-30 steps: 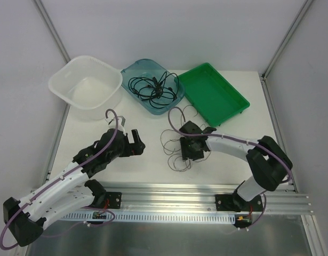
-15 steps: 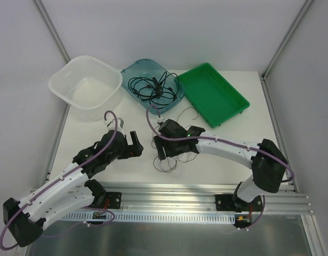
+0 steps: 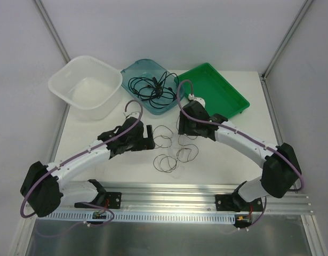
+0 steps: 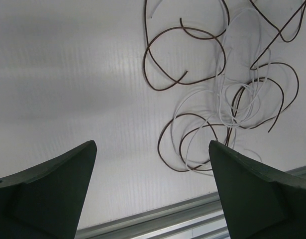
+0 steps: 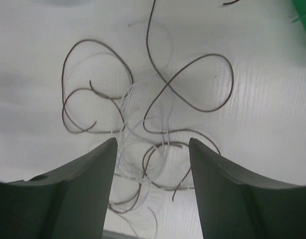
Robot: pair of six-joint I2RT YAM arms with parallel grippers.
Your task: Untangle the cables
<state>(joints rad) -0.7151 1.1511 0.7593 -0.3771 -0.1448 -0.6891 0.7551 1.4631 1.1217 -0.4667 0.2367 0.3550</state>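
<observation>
Thin brown and white cables [image 3: 177,153] lie in loose overlapping loops on the white table between the two arms. A second bunch of black cables with small plugs [image 3: 151,87] lies in the teal tray [image 3: 133,71]. My left gripper [image 3: 148,138] is open and empty, just left of the loose loops; in the left wrist view the loops [image 4: 232,107] lie up and to the right of its gripper [image 4: 152,145]. My right gripper [image 3: 185,126] is open and empty, hovering over the far side of the loops; in the right wrist view they [image 5: 165,89] spread under its gripper [image 5: 152,141].
A white basin [image 3: 62,80] stands at the back left, and a green tray [image 3: 230,106] at the back right beside the teal tray. A metal rail [image 3: 180,194] runs along the near table edge; it also shows in the left wrist view [image 4: 157,219].
My right gripper moved back and to the right, off the loops, which now lie spread on the table. My left arm reached to the right, toward the loops.
</observation>
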